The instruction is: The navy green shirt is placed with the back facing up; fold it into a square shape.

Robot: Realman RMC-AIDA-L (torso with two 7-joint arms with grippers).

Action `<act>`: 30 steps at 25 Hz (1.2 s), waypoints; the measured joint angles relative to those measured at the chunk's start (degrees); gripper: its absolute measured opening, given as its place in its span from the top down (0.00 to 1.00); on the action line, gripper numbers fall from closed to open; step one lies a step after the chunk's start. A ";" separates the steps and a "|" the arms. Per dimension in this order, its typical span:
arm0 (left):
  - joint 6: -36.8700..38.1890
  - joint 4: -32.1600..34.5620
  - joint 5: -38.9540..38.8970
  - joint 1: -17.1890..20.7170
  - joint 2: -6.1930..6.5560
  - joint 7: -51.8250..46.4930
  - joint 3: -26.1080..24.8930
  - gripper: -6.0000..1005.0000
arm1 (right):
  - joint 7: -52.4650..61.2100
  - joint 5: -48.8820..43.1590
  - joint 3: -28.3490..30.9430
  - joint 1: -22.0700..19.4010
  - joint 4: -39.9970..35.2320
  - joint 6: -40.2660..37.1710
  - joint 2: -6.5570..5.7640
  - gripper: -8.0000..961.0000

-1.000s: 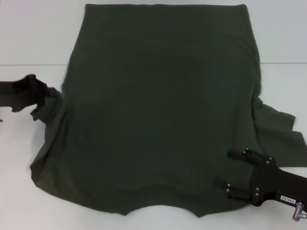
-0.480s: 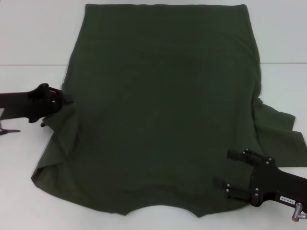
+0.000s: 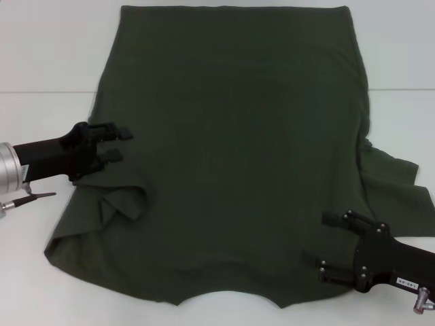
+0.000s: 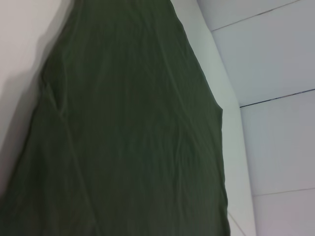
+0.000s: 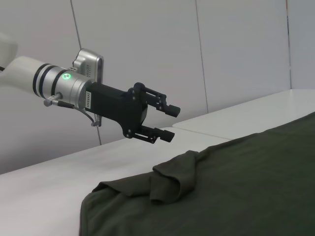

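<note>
**Mia:** Navy green shirt (image 3: 231, 156), the big dark olive cloth one, lies flat and plain side up across the middle of the head view. Its hem is at the top of the frame and its neck curve is at the bottom edge.

**Ben:** What is new?

**Mia:** A second ago the black left gripper (image 3: 117, 143) was holding the left sleeve out at the left edge of the frame. Now it has moved in over the cloth. The sleeve (image 3: 121, 201) has been dropped and lies in a small bumpy heap on the shirt, at the lower left of the frame.

**Ben:** Are its fingers apart?

**Mia:** Yes, spread apart, with nothing between them. In the right wrist view they hang in the air above the heap.

**Ben:** So is the sleeve folded?

**Mia:** It is turned in, I think, but messy. It may need smoothing.

**Ben:** And the other one?

**Mia:** The black right gripper (image 3: 332, 244) sits at the lower right, over the shirt's edge, just as before. Its fingers are apart too. The right sleeve (image 3: 397, 197) is not folded yet.

**Ben:** What is under it all?

**Mia:** A smooth white table (image 3: 47, 54). Behind it is a pale grey panelled wall (image 5: 236, 54).
</note>
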 joint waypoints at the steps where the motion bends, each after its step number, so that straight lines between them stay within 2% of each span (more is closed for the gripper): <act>1: -0.08 -0.21 -0.26 0.00 -0.09 0.00 0.00 0.47 | 0.00 0.00 0.00 -0.01 0.00 0.00 0.00 0.04; 6: 1.70 -1.71 -2.96 0.38 -0.18 4.38 -0.03 0.46 | 0.00 0.03 0.30 -0.12 0.04 0.00 0.00 0.04; 12: 13.63 0.83 -5.73 2.46 -0.47 29.39 -0.14 0.42 | 2.73 1.56 3.06 -0.37 0.15 0.00 -0.06 0.04; 14: 17.57 2.20 -7.34 4.59 -1.87 40.43 -0.09 0.40 | 6.63 2.82 4.33 -0.48 -0.36 0.20 -0.26 0.04; 16: 19.54 3.08 -8.35 6.17 -3.09 47.46 -0.08 0.38 | 12.53 3.65 5.35 -0.57 -2.37 0.85 -0.45 0.04; 17: 21.18 3.69 -8.84 7.57 -4.26 53.40 0.01 0.37 | 15.80 3.71 5.53 -0.61 -3.80 1.22 -0.48 0.04; 18: 21.18 3.69 -8.84 7.57 -4.26 53.40 0.01 0.36 | 20.05 3.64 5.58 -0.61 -5.87 1.65 -0.51 0.04; 19: 22.89 4.53 -8.91 8.92 -5.61 59.87 0.20 0.35 | 24.68 3.21 5.45 -0.63 -8.26 1.97 -0.51 0.04; 21: 23.28 5.19 -8.58 9.78 -6.37 63.28 0.74 0.33 | 34.34 1.48 4.98 -0.60 -14.00 2.27 -0.79 0.04; 23: 23.13 5.57 -8.26 10.59 -6.95 65.72 1.51 0.31 | 43.20 -1.53 4.67 -0.27 -19.98 2.12 -1.29 0.04; 26: 23.46 5.62 -8.14 11.34 -7.14 68.52 3.19 0.26 | 57.77 -7.51 3.66 0.79 -28.91 1.29 -2.85 0.04; 30: 23.51 5.78 -8.12 11.83 -7.20 69.33 5.37 0.10 | 75.11 -15.76 0.91 3.26 -37.30 -1.24 -6.59 0.04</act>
